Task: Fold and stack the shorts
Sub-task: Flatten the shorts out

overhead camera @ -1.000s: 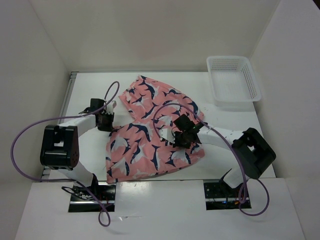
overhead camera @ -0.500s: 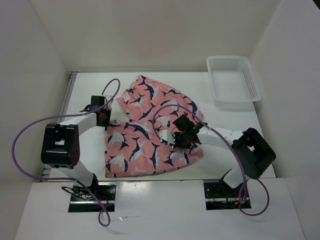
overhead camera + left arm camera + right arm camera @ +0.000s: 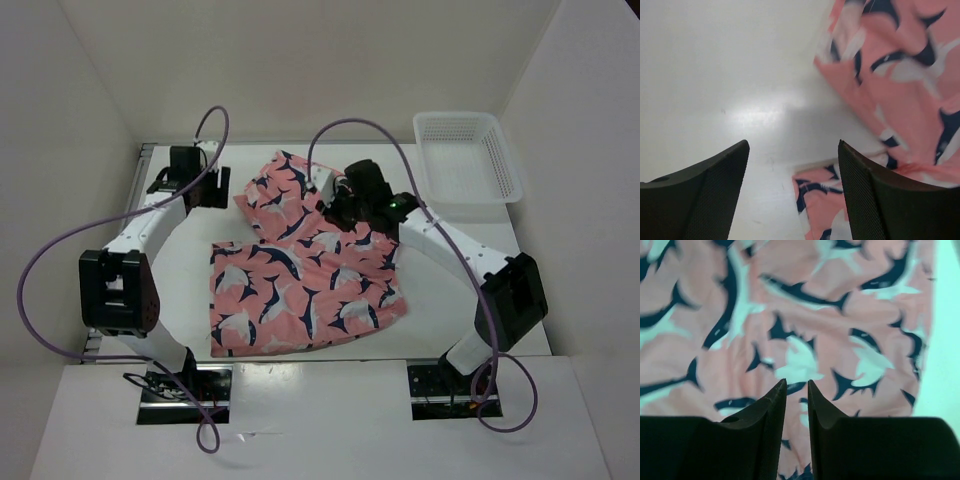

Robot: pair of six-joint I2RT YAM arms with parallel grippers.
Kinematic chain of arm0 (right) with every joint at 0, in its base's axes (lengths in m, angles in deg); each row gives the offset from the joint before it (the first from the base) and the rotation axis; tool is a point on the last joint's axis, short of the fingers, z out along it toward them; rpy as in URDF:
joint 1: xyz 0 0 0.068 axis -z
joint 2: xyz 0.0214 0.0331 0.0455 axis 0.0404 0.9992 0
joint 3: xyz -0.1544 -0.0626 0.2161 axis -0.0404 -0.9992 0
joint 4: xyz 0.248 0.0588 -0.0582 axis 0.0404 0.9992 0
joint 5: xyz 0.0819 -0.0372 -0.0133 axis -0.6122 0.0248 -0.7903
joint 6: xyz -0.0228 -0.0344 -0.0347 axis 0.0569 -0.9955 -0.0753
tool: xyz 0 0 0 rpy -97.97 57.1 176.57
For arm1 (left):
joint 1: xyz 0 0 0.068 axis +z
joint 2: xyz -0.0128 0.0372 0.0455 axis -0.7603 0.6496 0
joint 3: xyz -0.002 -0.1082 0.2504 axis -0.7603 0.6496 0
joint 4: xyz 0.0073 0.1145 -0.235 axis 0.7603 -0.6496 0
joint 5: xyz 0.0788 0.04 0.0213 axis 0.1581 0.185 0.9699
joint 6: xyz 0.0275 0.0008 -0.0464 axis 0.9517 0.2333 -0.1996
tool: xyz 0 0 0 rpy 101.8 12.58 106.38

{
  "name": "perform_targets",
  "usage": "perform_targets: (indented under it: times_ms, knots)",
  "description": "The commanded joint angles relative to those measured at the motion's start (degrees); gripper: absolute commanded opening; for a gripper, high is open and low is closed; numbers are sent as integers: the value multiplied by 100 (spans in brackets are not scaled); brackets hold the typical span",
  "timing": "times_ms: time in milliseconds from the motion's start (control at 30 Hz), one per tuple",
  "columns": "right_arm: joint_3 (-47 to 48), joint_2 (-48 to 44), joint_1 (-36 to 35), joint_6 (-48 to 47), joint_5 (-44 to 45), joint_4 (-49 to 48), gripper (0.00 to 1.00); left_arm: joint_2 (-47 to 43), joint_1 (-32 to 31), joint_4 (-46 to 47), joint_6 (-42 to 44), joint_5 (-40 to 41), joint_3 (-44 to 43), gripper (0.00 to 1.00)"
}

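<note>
Both arms are swinging up-frame now: left gripper [image 3: 200, 187] hanging upper left, fingers wide apart; right gripper [image 3: 338, 205] over the shorts [image 3: 290, 290] at centre, fingers nearly together, gripping nothing. Shorts are lying spread out, so I'd say folding's barely started.

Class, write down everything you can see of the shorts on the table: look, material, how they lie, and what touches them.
The shorts are soft-looking salmon-pink fabric, printed all over with navy-and-white shapes. They lie on the white table. The near part forms a fairly neat rectangle and the far part is angled away from it. The right gripper, its fingers almost together, is over the far part, not touching it. The left gripper is open over bare table beside the far left corner, not touching.
</note>
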Motion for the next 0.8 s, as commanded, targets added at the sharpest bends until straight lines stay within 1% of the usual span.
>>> perform_targets:
  times_ms: [0, 67, 167, 233, 300, 400, 467, 500, 533, 600, 633, 767]
  knots:
    - [211, 390, 563, 1084, -244, -302, 29, 355, -157, 83, 19, -481, -528, 80]
    - [211, 558, 878, 1426, -245, -583, 30, 697, -342, 136, 19, -542, -642, 81]
    - [325, 979, 1152, 1726, -61, -917, 30, 1041, -526, 136, 19, -543, -888, 84]
    - [447, 1251, 1407, 2025, 149, -1120, 34, 1269, -527, 206, 19, -543, -1011, 85]
    - [579, 1437, 1635, 2244, 308, -1340, 36, 1427, -527, 277, 19, -341, -1100, 85]
    - [808, 1788, 1829, 2307, 694, -1411, 36, 1744, -527, 409, 19, -165, -1275, 87]
    - [878, 1973, 1830, 2307, 923, -1411, 36, 1938, -527, 488, 19, -33, -1337, 87]
    - [879, 1974, 1882, 2307, 924, -1411, 36, 1990, -527, 488, 19, 28, -1337, 84]
    - [879, 2034, 1882, 2307, 1002, -1463, 38, 2069, -527, 549, 19, 29, -1337, 83]
    - [827, 2035, 1882, 2307, 1056, -1464, 38, 2122, -527, 550, 19, 90, -1337, 81]
    - [826, 2087, 1882, 2307, 1056, -1464, 39, 2123, -527, 610, 19, 90, -1337, 78]
    - [773, 2088, 1882, 2360, 1108, -1464, 39, 2228, -527, 664, 19, 160, -1337, 73]
